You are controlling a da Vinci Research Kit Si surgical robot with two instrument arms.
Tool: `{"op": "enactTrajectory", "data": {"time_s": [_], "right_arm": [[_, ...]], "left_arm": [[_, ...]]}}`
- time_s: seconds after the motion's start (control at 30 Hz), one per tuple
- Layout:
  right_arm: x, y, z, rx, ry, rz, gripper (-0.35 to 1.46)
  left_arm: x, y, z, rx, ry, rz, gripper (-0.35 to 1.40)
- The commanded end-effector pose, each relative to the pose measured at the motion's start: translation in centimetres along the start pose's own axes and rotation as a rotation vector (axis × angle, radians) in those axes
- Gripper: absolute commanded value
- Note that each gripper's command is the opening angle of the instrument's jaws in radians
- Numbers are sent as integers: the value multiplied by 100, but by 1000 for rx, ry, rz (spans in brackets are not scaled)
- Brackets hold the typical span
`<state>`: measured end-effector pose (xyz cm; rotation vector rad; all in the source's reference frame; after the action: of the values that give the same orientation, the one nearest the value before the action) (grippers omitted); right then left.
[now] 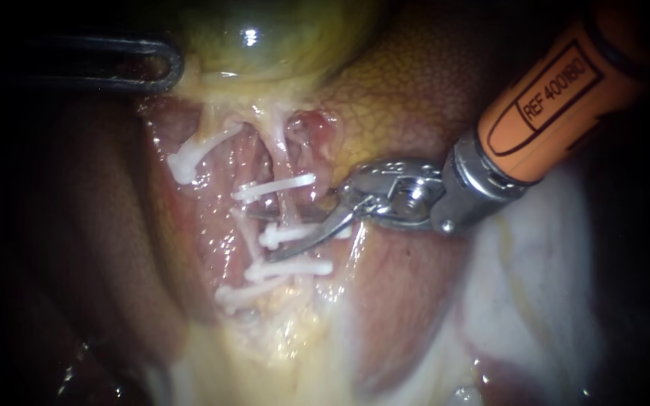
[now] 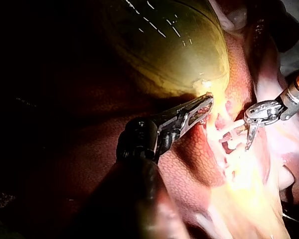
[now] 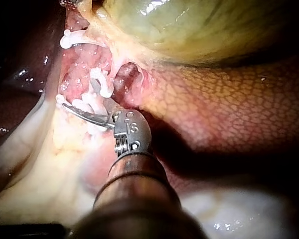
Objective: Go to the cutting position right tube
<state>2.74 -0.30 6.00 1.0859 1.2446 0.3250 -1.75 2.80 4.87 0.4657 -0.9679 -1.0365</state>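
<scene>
The right instrument (image 1: 265, 234) has its end effector open, the two thin blades straddling the right tube (image 1: 287, 201) a little below the gallbladder (image 1: 280, 37), among the white clips (image 1: 274, 186). The left instrument (image 1: 171, 66) has its end effector clamped on the gallbladder's lower edge. The liver (image 1: 415, 90) lies right beside the gallbladder.

Noted: gallbladder (image 1: 280, 30) glossy yellow-green, liver (image 1: 400, 90) red-brown with a fine pale net pattern, clips (image 1: 274, 188) white, right instrument (image 1: 265, 237) orange-sleeved with silver jaws.
</scene>
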Motion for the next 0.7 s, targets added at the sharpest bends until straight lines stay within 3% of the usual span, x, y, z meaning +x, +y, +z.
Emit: {"op": "enactTrajectory", "data": {"time_s": [0.03, 0.27, 0.57, 0.7], "right_arm": [[1, 1, 3, 19, 10, -5, 85], [4, 8, 16, 54, 75, -17, 81], [-2, 13, 28, 75, 105, -28, 73], [1, 11, 27, 116, 141, -33, 69]], "left_arm": [[0, 0, 0, -1, 0, 0, -35], [0, 0, 1, -2, 0, 0, -35], [0, -1, 3, 1, 1, -1, -35], [0, -1, 3, 1, 1, -1, -35]]}}
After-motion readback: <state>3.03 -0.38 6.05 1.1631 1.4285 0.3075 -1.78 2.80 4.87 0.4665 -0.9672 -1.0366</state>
